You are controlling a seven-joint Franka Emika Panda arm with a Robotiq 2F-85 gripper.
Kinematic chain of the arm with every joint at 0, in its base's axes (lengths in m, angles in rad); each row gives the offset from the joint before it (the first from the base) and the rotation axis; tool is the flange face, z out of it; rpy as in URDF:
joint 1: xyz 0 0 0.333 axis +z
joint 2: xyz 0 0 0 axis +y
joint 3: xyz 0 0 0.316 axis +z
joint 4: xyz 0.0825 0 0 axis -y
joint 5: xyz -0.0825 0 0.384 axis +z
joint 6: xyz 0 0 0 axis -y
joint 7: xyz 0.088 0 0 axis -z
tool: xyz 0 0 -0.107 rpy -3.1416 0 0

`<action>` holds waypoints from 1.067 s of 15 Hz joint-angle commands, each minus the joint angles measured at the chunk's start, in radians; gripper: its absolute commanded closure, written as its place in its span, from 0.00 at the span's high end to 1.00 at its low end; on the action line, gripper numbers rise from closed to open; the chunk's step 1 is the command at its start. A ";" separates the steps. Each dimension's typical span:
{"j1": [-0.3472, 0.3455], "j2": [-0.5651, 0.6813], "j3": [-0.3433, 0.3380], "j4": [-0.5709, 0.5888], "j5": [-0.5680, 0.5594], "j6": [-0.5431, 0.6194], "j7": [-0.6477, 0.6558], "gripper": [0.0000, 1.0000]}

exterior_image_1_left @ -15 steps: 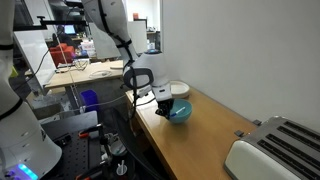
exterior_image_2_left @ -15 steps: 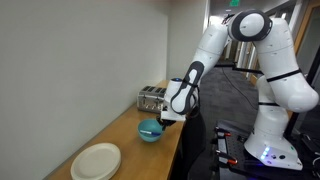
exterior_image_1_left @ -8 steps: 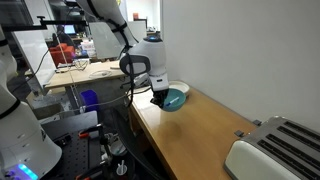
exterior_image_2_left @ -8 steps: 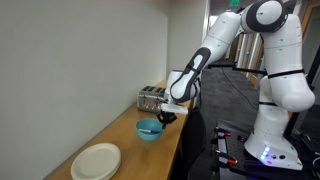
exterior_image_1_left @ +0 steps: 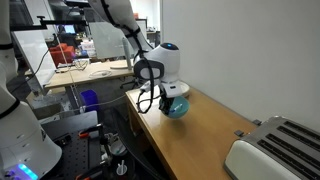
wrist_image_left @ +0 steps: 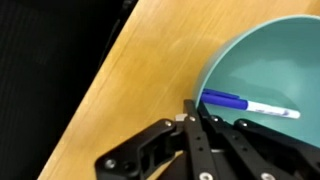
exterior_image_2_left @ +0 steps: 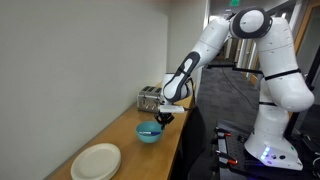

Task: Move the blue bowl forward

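The blue bowl (wrist_image_left: 268, 55) is held just above the wooden worktop (wrist_image_left: 140, 70) close to its open edge, with a blue-and-white pen (wrist_image_left: 250, 105) lying inside. In an exterior view it lies between the white dish (exterior_image_2_left: 96, 160) and the toaster (exterior_image_2_left: 152, 98). The claw (wrist_image_left: 190, 118) meets it at the rim on the worktop-edge side, fingers drawn together there and apparently pinching the rim, so the bowl's body lies to the right of the fingers in the wrist view. Being round, it offers no long axis to line up.
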 commanded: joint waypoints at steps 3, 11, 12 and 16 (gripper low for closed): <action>0.085 0.110 -0.071 0.134 -0.103 -0.014 0.010 0.01; 0.170 0.155 -0.131 0.190 -0.187 0.004 0.013 0.31; 0.175 0.155 -0.133 0.186 -0.191 0.018 0.013 0.36; 0.150 0.142 -0.101 0.193 -0.164 0.018 -0.019 0.67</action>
